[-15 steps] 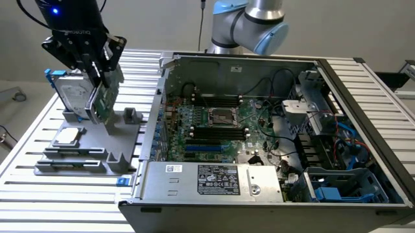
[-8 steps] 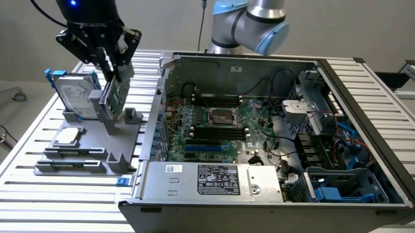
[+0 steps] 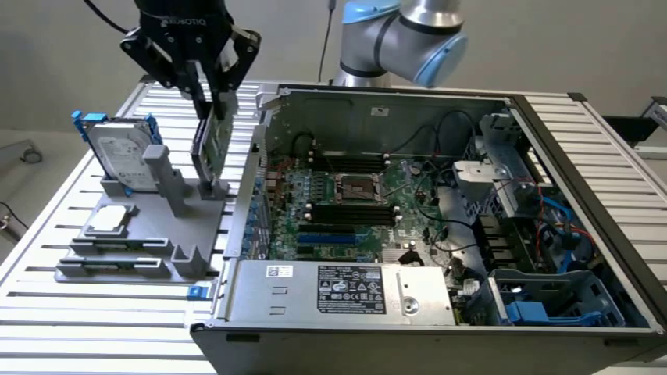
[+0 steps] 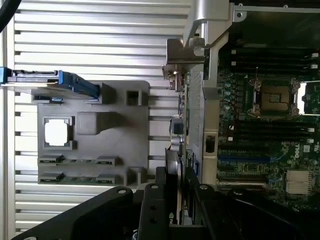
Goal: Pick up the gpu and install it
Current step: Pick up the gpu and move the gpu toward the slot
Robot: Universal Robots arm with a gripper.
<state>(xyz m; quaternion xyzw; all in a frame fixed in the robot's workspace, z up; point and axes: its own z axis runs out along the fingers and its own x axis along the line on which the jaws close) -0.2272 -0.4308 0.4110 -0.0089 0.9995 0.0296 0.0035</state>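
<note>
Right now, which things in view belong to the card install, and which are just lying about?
Job:
- graphics card, upright, gripped by the claw
- open computer case

Lying about:
- hard drive on the grey stand
- square chip, same stand

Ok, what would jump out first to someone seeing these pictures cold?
First, the black gripper at the exterior view's upper left, closed on the upright graphics card, whose lower edge is clear of the grey holder. Next, the open computer case across that view's middle and right, its green motherboard laid bare. A blue-framed hard drive stands on the holder, further left in that view.
</note>
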